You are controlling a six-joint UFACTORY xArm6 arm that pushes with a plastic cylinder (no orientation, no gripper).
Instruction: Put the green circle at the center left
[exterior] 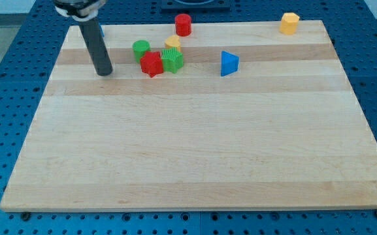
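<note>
The green circle (140, 47) lies near the view's top, left of centre, touching the upper left of a red star-shaped block (151, 64). My tip (104, 73) rests on the wooden board (188, 150), to the left of the green circle and slightly below it, a short gap apart. The dark rod rises from the tip toward the view's top left.
A green star-shaped block (172, 61) sits right of the red star, with a yellow block (172, 43) just above it. A red cylinder (183, 24) is at the top centre, a blue triangle (229, 63) to the right, a yellow hexagon (289, 23) at the top right. A blue block is partly hidden behind the rod (101, 29).
</note>
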